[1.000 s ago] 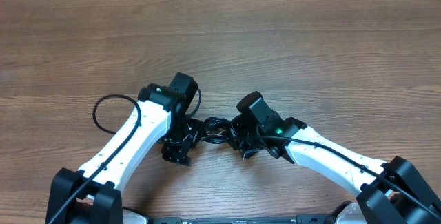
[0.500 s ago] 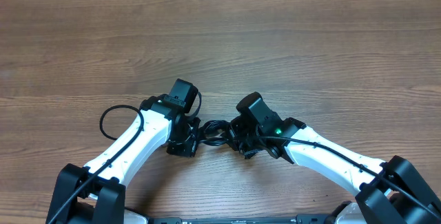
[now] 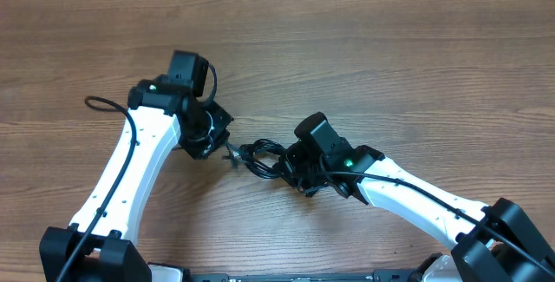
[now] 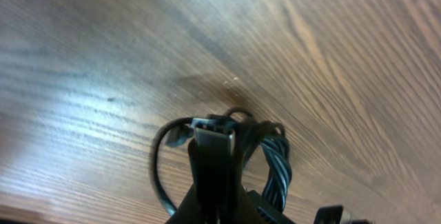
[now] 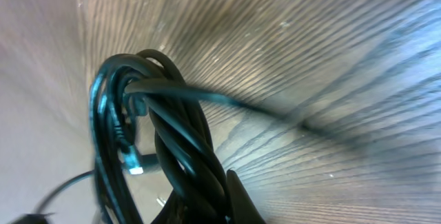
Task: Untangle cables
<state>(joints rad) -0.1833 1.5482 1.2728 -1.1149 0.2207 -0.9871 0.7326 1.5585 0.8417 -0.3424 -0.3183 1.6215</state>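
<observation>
At left, left gripper (image 3: 214, 142) is pinching shut on one plug end. Cables (image 3: 260, 157) are held bunched above table (image 3: 390, 56) between the arms. Right gripper (image 3: 297, 171) is clamping the coil. Risk: spreading apart may be tightening loops, yanking the plug free.

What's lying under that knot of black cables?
Wooden table shows beneath the cables. The end tucked under the right pincer is covered, so what lies below it cannot be seen.
</observation>
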